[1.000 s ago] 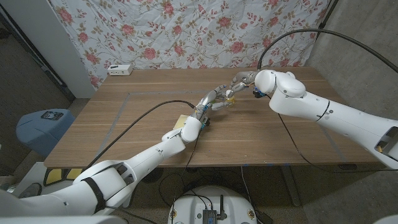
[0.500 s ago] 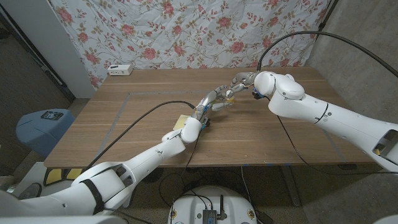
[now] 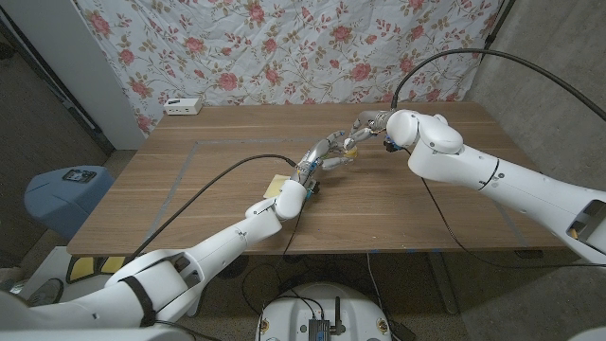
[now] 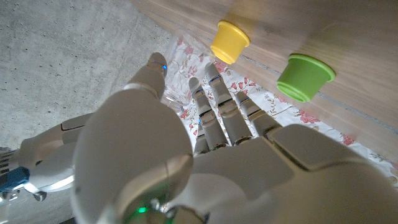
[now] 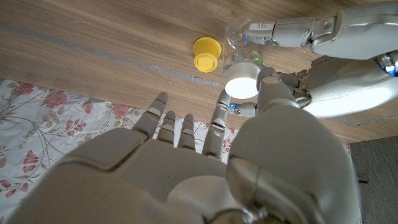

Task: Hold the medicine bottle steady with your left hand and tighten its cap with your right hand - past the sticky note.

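Note:
A clear medicine bottle [image 5: 239,36] with a white cap [image 5: 242,87] is held up past the table's middle. My left hand [image 3: 325,152] wraps its fingers [image 5: 281,27] around the bottle's body. My right hand [image 3: 369,121] comes in from the far right side, and its thumb and a finger [image 5: 220,104] reach for the cap. In the left wrist view my left hand [image 4: 205,155] covers most of the bottle [image 4: 176,102]. In the head view the hands hide the bottle itself. A yellow sticky note [image 3: 278,184] lies beside my left wrist.
A yellow cup [image 5: 206,53] and a green cup [image 4: 305,76] stand on the wooden table [image 3: 218,180] just below the bottle. A white power strip [image 3: 182,105] lies at the far left edge. A black cable [image 3: 218,185] runs across the table to my left arm.
My right arm has barely moved. Both hands stay at the bottle.

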`<state>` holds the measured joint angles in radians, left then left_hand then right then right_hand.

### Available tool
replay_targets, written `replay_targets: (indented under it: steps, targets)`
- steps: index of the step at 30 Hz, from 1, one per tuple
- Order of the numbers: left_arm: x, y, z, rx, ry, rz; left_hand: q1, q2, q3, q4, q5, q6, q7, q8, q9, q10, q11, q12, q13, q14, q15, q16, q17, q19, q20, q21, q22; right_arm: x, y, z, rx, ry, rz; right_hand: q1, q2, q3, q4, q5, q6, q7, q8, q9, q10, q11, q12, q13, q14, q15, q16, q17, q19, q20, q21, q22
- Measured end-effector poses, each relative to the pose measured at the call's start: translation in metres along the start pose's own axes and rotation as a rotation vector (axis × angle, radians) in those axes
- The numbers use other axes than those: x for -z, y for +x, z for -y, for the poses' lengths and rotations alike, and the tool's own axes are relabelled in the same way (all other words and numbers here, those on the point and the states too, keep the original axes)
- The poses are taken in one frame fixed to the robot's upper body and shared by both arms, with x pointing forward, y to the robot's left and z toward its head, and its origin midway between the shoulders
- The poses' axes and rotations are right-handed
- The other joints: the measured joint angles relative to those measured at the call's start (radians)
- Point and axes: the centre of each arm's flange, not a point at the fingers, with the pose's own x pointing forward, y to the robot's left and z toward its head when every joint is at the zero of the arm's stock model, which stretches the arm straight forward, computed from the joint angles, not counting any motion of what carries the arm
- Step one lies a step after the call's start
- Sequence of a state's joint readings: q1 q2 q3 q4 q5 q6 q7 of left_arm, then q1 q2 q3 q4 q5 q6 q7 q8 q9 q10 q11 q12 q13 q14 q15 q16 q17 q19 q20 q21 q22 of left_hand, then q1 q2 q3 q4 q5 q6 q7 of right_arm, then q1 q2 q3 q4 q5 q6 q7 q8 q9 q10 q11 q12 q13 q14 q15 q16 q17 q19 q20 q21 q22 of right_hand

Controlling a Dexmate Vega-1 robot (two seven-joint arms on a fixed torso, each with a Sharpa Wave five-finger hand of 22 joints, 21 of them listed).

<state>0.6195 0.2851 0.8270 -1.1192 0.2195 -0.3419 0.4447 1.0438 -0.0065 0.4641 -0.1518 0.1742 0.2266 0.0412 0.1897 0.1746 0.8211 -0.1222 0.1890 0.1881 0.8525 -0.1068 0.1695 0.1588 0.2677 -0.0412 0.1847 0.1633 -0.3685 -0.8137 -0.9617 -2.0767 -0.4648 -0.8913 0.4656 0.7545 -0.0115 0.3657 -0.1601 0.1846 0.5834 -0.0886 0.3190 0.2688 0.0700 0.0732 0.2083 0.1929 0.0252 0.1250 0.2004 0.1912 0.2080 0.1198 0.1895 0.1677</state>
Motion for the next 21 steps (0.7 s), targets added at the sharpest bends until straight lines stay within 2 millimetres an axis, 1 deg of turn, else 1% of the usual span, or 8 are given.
replay_targets:
  steps: [4, 5, 8, 10, 12, 14, 17, 21]
  targets:
    - [-0.0003, -0.001, 0.0, 0.0, 0.0, 0.0, 0.0, 0.0, 0.0, 0.0, 0.0, 0.0, 0.0, 0.0, 0.0, 0.0, 0.0, 0.004, 0.0, 0.0, 0.0, 0.0, 0.0, 0.0, 0.0, 0.0, 0.0, -0.0005, -0.0003, -0.0008, 0.002, 0.001, 0.0, 0.0, 0.0, 0.0, 0.0, 0.0, 0.013, -0.001, 0.004, 0.003, 0.001, -0.001, 0.0, 0.0, 0.003, -0.003, 0.0, 0.0, 0.0, 0.0, 0.0, 0.0]
    - [-0.0001, -0.001, 0.0, 0.0, 0.001, -0.001, 0.0, 0.0, 0.0, 0.0, 0.0, 0.0, 0.0, 0.0, 0.0, 0.0, 0.0, 0.004, 0.0, 0.0, 0.0, 0.0, 0.0, 0.0, 0.0, 0.0, 0.0, -0.0008, -0.0004, -0.001, 0.002, 0.001, 0.001, 0.003, 0.003, 0.0, 0.0, 0.0, 0.016, -0.003, 0.009, 0.003, 0.009, 0.001, 0.0, 0.0, 0.003, -0.004, 0.0, 0.0, 0.003, -0.003, 0.0, 0.0]
    - [0.0002, -0.0011, 0.0001, 0.0, 0.002, -0.002, 0.0, 0.0, 0.0, 0.0, 0.0, 0.0, 0.0, 0.0, 0.0, 0.0, 0.0, 0.004, 0.0, 0.0, 0.0, 0.0, 0.0, 0.0, 0.0, 0.0, 0.0, -0.0015, -0.0007, -0.0019, 0.0, 0.002, 0.003, 0.003, 0.003, 0.0, 0.0, 0.0, 0.03, -0.003, 0.014, 0.003, 0.013, -0.002, 0.0, 0.0, 0.007, -0.007, 0.0, 0.0, 0.005, -0.005, 0.0, 0.0]
    - [-0.0009, -0.0025, 0.0001, 0.0, 0.0, 0.0, 0.0, 0.0, 0.0, 0.0, 0.0, 0.0, 0.0, 0.0, 0.0, 0.0, 0.0, 0.004, 0.0, 0.0, 0.0, 0.0, 0.0, 0.0, 0.0, 0.0, 0.0, -0.0009, -0.0009, -0.0016, 0.006, 0.003, -0.001, 0.005, 0.005, 0.0, 0.0, 0.0, 0.031, -0.004, 0.018, 0.007, 0.018, 0.004, 0.0, 0.0, 0.007, -0.007, 0.007, 0.0, 0.005, -0.005, 0.0, 0.0]
    - [-0.001, -0.0028, 0.0002, 0.0, 0.001, -0.001, 0.0, 0.0, 0.0, 0.0, 0.0, 0.0, 0.0, 0.0, 0.0, -0.002, -0.002, 0.004, 0.0, 0.0, 0.0, 0.0, 0.0, 0.0, 0.0, 0.0, 0.0, -0.0011, -0.001, -0.0021, 0.005, 0.003, -0.001, 0.005, 0.005, 0.0, 0.0, 0.0, 0.036, -0.002, 0.018, 0.008, 0.02, 0.001, 0.0, 0.0, 0.007, -0.007, 0.007, 0.0, 0.006, -0.006, 0.0, 0.0]
    - [-0.0013, -0.0036, 0.0001, -0.001, 0.001, -0.001, 0.0, 0.0, 0.0, 0.0, 0.0, 0.0, 0.0, 0.0, 0.0, -0.002, -0.002, 0.004, 0.0, 0.0, 0.0, 0.0, 0.0, 0.0, 0.0, 0.0, 0.0, -0.0012, -0.001, -0.0024, 0.005, 0.004, -0.001, 0.005, 0.005, 0.0, 0.0, 0.0, 0.042, -0.008, 0.018, 0.008, 0.023, -0.002, 0.003, 0.0, 0.011, -0.011, 0.007, 0.0, 0.011, -0.011, 0.0, 0.0]
    - [-0.0012, -0.0042, 0.0003, -0.001, 0.001, -0.003, -0.002, -0.002, 0.0, 0.0, 0.0, 0.0, 0.0, 0.0, 0.0, -0.002, -0.002, 0.004, 0.001, 0.0, 0.0, 0.0, 0.0, 0.0, 0.0, 0.0, 0.0, -0.0015, -0.0009, -0.0029, 0.006, 0.005, -0.001, 0.005, 0.005, 0.0, 0.0, 0.0, 0.042, -0.008, 0.022, 0.008, 0.026, -0.004, 0.008, 0.0, 0.012, -0.013, 0.007, 0.0, 0.011, -0.011, 0.0, 0.0]
    - [-0.0016, -0.0054, 0.0001, -0.001, 0.001, -0.003, -0.002, -0.002, 0.0, 0.0, 0.0, 0.0, 0.0, 0.0, 0.0, -0.002, -0.002, 0.004, 0.001, 0.0, 0.0, 0.0, 0.0, 0.0, 0.0, 0.0, 0.0, -0.0015, -0.0009, -0.0034, 0.008, 0.007, -0.002, 0.011, 0.011, 0.0, 0.0, 0.0, 0.042, -0.008, 0.021, 0.008, 0.029, -0.007, 0.008, 0.0, 0.018, -0.007, 0.007, 0.0, 0.011, -0.011, 0.0, 0.0]
